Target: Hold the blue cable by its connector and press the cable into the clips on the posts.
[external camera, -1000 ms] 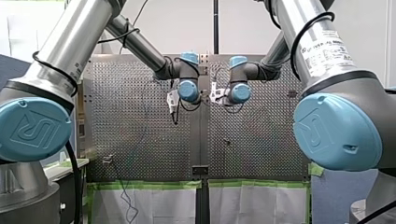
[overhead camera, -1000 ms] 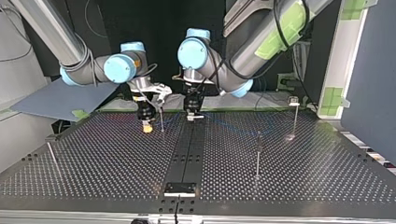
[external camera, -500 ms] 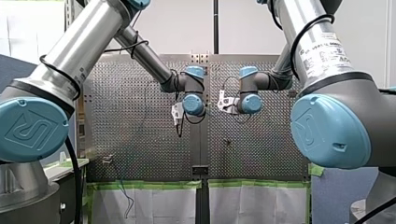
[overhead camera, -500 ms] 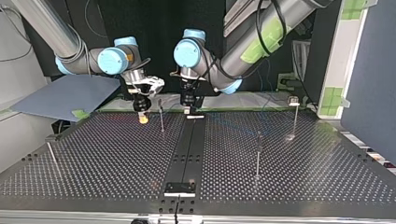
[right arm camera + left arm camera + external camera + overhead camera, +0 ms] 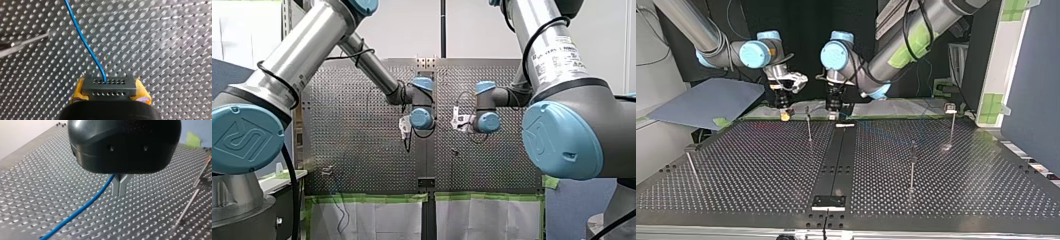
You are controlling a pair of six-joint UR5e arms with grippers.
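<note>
In the right wrist view my right gripper [image 5: 110,92] is shut with its yellow pads [image 5: 78,90] on a black connector [image 5: 109,84]. The blue cable [image 5: 83,41] leaves the connector and runs ahead over the perforated table. In the left wrist view my left gripper [image 5: 119,194] has its metal fingers shut on the blue cable [image 5: 85,206], which trails away beside them. In the top view my right gripper [image 5: 785,115] and my left gripper [image 5: 834,116] hang at the table's far edge, either side of a thin post [image 5: 808,125].
More posts stand on the table: one at the top view's right middle [image 5: 912,165], one further right [image 5: 951,124], one at its left [image 5: 690,164]. A black strip [image 5: 836,160] runs down the table's middle. A grey-blue sheet [image 5: 706,102] lies beyond the far left corner.
Both arms have drawn back toward the top view's far edge. In the front view both wrists have shifted right and lower. Both grips look unchanged.
</note>
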